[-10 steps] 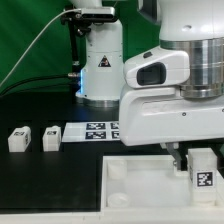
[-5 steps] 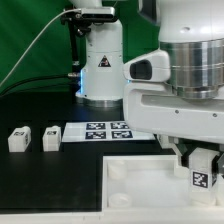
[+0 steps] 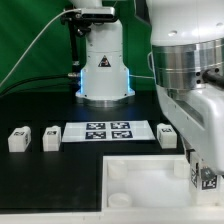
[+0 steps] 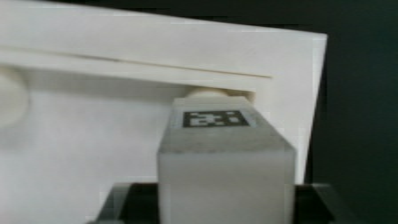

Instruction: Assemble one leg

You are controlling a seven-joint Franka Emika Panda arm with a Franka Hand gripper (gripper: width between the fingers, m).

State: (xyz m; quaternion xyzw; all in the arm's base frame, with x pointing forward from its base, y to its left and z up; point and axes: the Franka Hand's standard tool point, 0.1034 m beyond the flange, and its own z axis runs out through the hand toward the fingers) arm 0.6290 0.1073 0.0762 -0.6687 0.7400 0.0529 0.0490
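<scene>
My gripper (image 3: 203, 170) is shut on a leg (image 3: 206, 179), a small white block with a square marker tag. It holds the leg upright over the right corner of the large white tray-like piece (image 3: 140, 172). In the wrist view the held leg (image 4: 221, 150) fills the middle between the dark fingers (image 4: 135, 203) of the gripper (image 4: 222, 200), and its far end sits at a round corner socket (image 4: 210, 95) of the tray piece (image 4: 107, 110). I cannot tell whether the leg touches the socket. Three more legs lie on the table: two at the exterior view's left (image 3: 17, 139) (image 3: 51, 137) and one (image 3: 167, 135) next to the arm.
The marker board (image 3: 108, 131) lies on the black table between the loose legs. A white robot base with a blue light (image 3: 103, 70) stands behind it. A green backdrop is at the back left. The arm's large body fills the exterior view's right.
The arm has swung toward the exterior view's right, uncovering the marker board and the third loose leg. The held leg has stayed at about the same spot over the tray corner.
</scene>
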